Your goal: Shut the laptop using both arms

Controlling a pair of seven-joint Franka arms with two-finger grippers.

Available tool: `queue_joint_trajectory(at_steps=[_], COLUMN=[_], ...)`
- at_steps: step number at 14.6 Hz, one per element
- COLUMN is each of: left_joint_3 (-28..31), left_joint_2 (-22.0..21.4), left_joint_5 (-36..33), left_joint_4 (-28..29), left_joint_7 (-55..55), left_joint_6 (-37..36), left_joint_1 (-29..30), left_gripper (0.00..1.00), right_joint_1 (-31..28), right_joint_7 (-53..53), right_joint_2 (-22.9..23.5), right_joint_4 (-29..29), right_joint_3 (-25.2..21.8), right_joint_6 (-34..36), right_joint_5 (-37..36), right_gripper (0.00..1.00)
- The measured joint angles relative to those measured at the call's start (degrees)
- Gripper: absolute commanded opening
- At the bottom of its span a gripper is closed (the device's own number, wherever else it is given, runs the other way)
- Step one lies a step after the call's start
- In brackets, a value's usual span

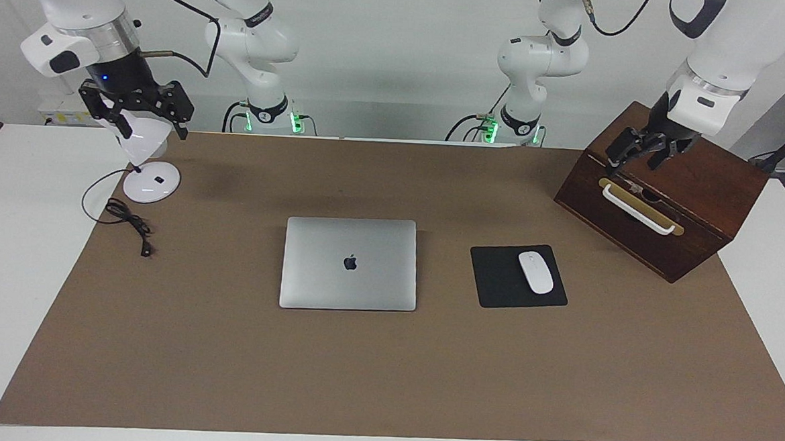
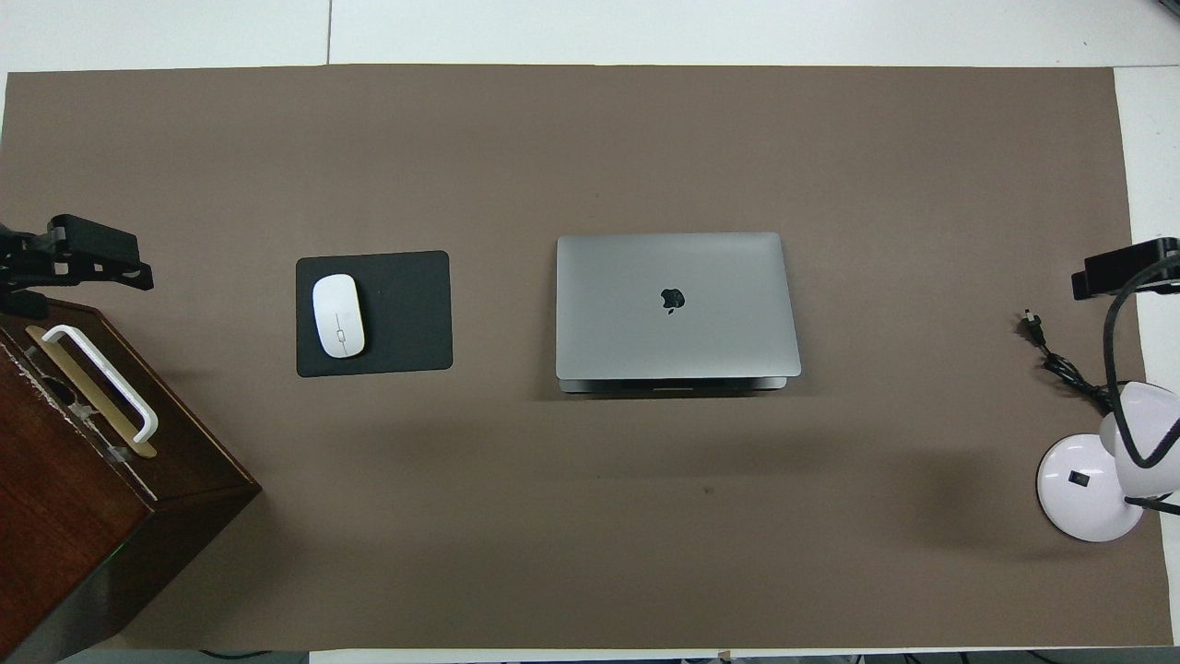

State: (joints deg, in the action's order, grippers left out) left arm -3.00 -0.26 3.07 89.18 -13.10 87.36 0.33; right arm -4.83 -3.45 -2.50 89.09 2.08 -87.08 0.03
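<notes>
The silver-grey laptop lies in the middle of the brown mat, its lid slightly open with the dark apple logo facing up. It also shows in the overhead view, where the thin edge nearer to the robots shows under the lid. My left gripper hangs open and empty over the wooden box at the left arm's end of the table; the overhead view shows it too. My right gripper hangs open and empty over the white lamp at the right arm's end; it also shows in the overhead view. Both are well away from the laptop.
A white mouse lies on a black mouse pad beside the laptop, toward the left arm's end. A dark wooden box with a white handle stands there. A white desk lamp and its black cord lie at the right arm's end.
</notes>
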Motion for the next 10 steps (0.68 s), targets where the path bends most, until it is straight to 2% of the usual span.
queue_joint_trajectory(at_steps=[10], left_joint_3=[0.0], left_joint_2=[0.0], left_joint_5=[-0.5], left_joint_4=[1.9], left_joint_7=[2.8], left_joint_6=[2.4], left_joint_1=[0.0], left_gripper=[1.0], right_joint_1=[0.0], right_joint_7=[0.0], right_joint_2=[0.0], right_joint_4=[0.0], right_joint_3=[0.0], right_joint_6=[0.0], right_joint_5=[0.0], right_gripper=[1.0])
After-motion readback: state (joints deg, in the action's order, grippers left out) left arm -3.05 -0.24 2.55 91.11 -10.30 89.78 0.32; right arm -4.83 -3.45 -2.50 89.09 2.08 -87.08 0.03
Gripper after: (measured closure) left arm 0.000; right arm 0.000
